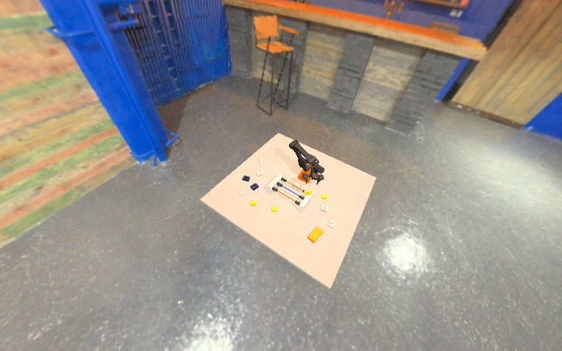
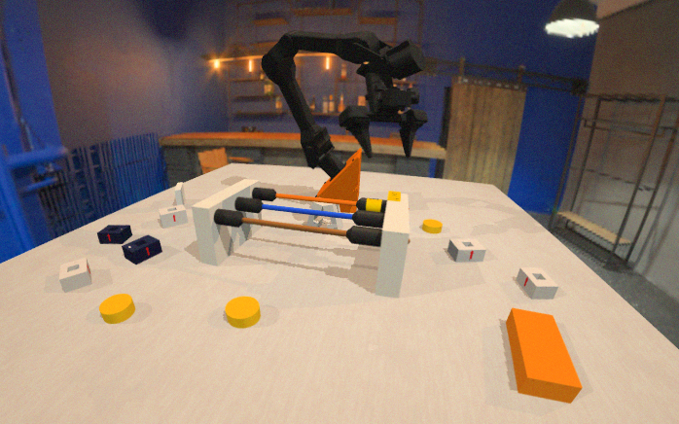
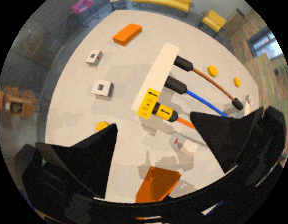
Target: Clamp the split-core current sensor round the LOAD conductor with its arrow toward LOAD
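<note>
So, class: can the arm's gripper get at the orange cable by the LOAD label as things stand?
Probably yes: the gripper is open above the frame, and nothing visible covers the orange cable from above.

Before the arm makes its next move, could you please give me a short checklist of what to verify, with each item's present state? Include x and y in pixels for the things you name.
1. Black parallel-jaw gripper [image 1: 313, 180] [image 2: 388, 156] [image 3: 155, 121] open: ok.
2. Yellow LOAD marker [image 2: 394, 196] [image 3: 147, 103] legible in the wrist view: ok.
3. Orange LOAD conductor [image 1: 295, 185] [image 2: 310, 198] [image 3: 186, 123] free of any sensor: ok.
4. Gripper lined up over a sensor for grasping: cannot tell.
5. Sensor clamped round the conductor and latched: not ok.
</note>
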Tool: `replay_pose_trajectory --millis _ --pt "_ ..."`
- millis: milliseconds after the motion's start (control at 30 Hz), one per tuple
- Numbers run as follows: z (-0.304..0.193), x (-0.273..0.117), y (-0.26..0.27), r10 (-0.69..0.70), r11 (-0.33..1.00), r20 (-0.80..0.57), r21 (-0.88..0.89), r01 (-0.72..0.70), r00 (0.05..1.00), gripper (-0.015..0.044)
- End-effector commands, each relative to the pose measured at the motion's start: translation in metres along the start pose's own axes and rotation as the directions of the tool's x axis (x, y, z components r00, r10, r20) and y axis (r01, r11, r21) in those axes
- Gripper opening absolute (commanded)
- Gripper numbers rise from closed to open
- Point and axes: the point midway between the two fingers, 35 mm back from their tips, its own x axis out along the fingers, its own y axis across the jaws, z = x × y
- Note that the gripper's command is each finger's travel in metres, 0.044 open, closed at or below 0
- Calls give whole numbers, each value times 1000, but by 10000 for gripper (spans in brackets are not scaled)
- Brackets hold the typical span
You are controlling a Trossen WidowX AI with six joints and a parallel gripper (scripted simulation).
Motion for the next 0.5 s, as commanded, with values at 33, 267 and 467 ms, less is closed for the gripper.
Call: replay_pose_trajectory --millis 33,267,467 --pt "0 0 -1 -4 1000 1 4 4 1000 440" --pt "-64 23 -64 -20 910 -244 397 119 970 440" --pt "-110 30 -96 -11 771 -393 582 258 920 440"
